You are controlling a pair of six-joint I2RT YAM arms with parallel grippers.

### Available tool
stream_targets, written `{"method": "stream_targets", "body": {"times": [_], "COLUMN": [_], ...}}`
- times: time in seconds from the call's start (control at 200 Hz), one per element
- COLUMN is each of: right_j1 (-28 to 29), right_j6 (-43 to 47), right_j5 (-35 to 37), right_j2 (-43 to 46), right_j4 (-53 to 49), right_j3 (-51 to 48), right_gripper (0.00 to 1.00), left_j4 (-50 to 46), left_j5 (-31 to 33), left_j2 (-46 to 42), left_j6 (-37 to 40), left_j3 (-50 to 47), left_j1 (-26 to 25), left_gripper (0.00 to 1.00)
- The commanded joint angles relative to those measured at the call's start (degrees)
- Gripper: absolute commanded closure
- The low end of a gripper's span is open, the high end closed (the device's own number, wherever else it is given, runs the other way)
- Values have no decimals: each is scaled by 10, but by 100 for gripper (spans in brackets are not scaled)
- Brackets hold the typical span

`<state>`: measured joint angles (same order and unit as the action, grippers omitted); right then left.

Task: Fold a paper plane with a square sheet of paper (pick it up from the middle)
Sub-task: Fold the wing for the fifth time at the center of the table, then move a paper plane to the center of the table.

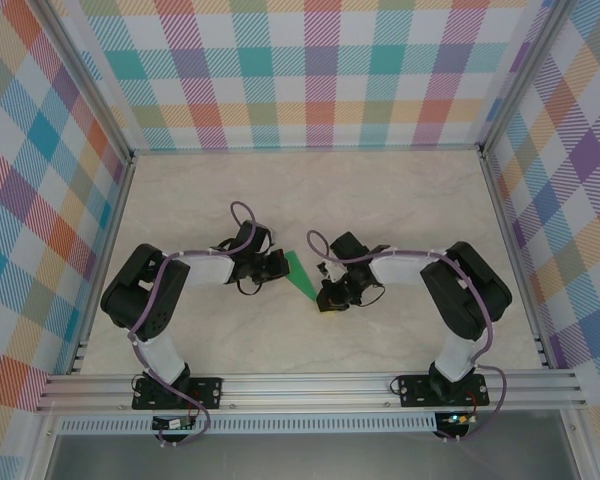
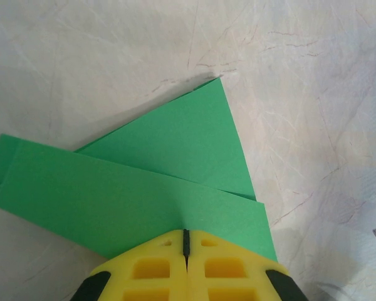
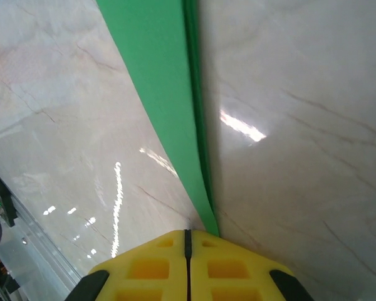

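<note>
Pale marbled bench (image 1: 400, 200), faintly veined, glossy enough to throw back bright streaks of light in the right wrist view. Closed in at the back and both sides by plaid walls (image 1: 310, 70) in teal, orange, purple and yellow. Along the near edge, an aluminium rail (image 1: 310, 385); a slim metal post (image 1: 485, 160) at the back right corner.

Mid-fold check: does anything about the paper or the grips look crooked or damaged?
Slightly. In the left wrist view the layers of the green paper are misaligned: a strip of the lower layer pokes past the upper one at the image's left edge. No tears show. The left gripper and right gripper are each shut on it.
</note>
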<state>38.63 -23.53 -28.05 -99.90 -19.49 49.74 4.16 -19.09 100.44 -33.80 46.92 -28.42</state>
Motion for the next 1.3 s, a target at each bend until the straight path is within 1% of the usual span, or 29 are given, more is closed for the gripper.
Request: {"method": "stream_targets", "body": {"times": [0.0, 0.055, 0.09, 0.135, 0.155, 0.225, 0.265, 0.331, 0.396, 0.451, 0.506, 0.561, 0.666, 0.796, 0.917, 1.012, 1.102, 1.197, 1.297], "right_j1": [2, 2, 2, 2, 2, 2, 0, -8, -16, -18, -19, -22, -29, -38, -43, -47, -47, -48, -48], "right_j6": [-23, -40, -50, -66, -73, -106, -125, -144, -158, -172, -186, -199, -208, -207, -204, -205, -205, -207, -208], "right_j5": [36, 66, 90, 128, 145, 212, 249, 284, 309, 336, 364, 381, 388, 385, 384, 379, 373, 371, 370], "right_j2": [58, 92, 113, 137, 147, 179, 191, 203, 206, 206, 206, 207, 212, 220, 231, 240, 242, 240, 239], "right_j4": [-13, -2, 0, 3, 3, 3, -2, -5, -8, -15, -22, -30, -30, -34, -35, -34, -32, -33, -36], "right_j3": [-10, -6, -1, 1, 1, 0, -1, -1, -1, 0, 0, -4, -16, -26, -33, -41, -44, -47, -47], "right_gripper": [91, 88, 86, 74, 67, 46, 37, 31, 27, 23, 16, 11, 3, 0, 0, 0, 0, 0, 0], "left_j4": [-79, -94, -109, -135, -148, -205, -246, -294, -339, -384, -428, -459, -502, -534, -520, -505, -506, -515, -516], "left_j5": [58, 50, 47, 51, 54, 75, 88, 115, 151, 194, 232, 265, 314, 335, 319, 298, 295, 299, 308], "left_j2": [17, 6, -2, -15, -20, -35, -39, -45, -48, -45, -38, -30, -8, 26, 48, 65, 82, 91, 79], "left_j6": [12, 15, 15, 15, 15, 15, 15, 11, -2, -19, -39, -55, -87, -135, -161, -170, -175, -182, -194], "left_j3": [8, 23, 38, 58, 67, 105, 126, 152, 174, 197, 222, 243, 280, 311, 313, 318, 331, 339, 329], "left_j1": [4, 3, 3, 2, 1, -3, -8, -18, -33, -47, -64, -84, -122, -145, -151, -152, -152, -152, -152], "left_gripper": [94, 91, 87, 81, 78, 63, 57, 47, 37, 31, 27, 19, 17, 20, 24, 26, 27, 34, 41]}}
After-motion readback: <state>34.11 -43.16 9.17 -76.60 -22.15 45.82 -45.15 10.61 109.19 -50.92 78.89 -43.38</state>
